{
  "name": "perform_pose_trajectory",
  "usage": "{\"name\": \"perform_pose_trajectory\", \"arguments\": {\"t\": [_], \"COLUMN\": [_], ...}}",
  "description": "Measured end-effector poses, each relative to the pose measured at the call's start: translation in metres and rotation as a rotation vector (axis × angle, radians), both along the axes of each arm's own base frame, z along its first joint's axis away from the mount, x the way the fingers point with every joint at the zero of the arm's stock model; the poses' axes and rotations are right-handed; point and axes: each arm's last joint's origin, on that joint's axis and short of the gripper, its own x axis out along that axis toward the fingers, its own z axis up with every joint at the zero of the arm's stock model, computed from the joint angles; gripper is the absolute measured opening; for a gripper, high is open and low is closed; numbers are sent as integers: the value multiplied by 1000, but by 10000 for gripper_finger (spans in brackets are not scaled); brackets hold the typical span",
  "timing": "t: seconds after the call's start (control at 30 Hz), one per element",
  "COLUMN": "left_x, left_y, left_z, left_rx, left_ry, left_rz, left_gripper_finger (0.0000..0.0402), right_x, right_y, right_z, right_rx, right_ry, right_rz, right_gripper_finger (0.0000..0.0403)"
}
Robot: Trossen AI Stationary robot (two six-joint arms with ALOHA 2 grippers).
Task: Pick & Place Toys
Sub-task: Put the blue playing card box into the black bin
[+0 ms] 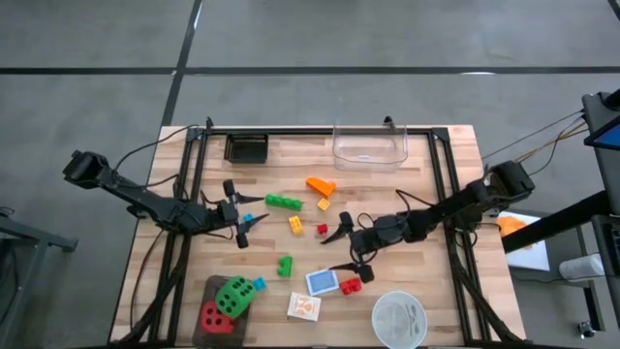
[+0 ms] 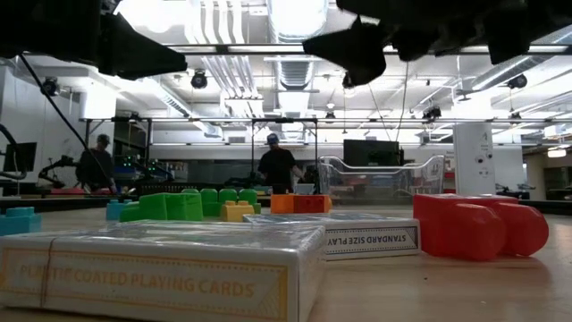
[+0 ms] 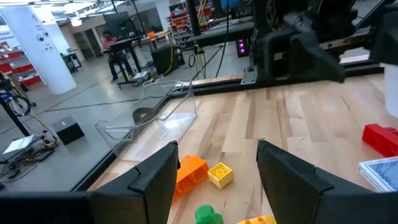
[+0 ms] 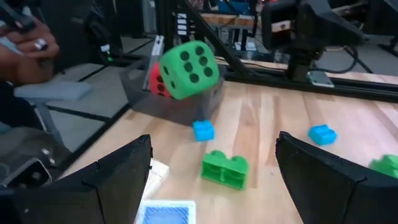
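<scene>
While my right end effector (image 1: pixel 347 250) hangs wide and empty above the bench (image 1: pixel 455 155), with the green brick (image 4: pixel 224 168) lying ahead between its fingers, I judge I'm lining up a pick, and next must turn down over the blue card box

our left gripper (image 1: pixel 242 215) hangs over the table's left-middle, fingers parted; our right gripper (image 1: pixel 346 250) reaches in from the right, spread wide, holding nothing.
</scene>
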Motion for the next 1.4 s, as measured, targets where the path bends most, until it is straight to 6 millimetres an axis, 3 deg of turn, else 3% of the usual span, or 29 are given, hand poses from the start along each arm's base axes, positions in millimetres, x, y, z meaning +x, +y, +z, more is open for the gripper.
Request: {"name": "perform_pose_trajectory", "arguments": {"t": [0.17,0.5,0.83,1.1,1.4], "left_x": [0,0,0,0,0], "left_y": [0,0,0,0,0], "left_z": [0,0,-1,-1,-1], "left_rx": [0,2,4,4,5], "left_ry": [1,4,10,11,14], "left_rz": [-4,-3,-3,-3,-3], "left_gripper_finger": [215,215,215,215,215], "right_x": [6,41,79,96,99], "right_y": [16,50,85,92,82], "right_z": [1,13,-2,-20,-20], "right_rx": [-6,-148,-293,-324,-302], "right_ry": [87,520,903,1004,1017], "right_rz": [-30,-84,-3,44,9], "right_gripper_finger": [334,334,334,334,334]}}
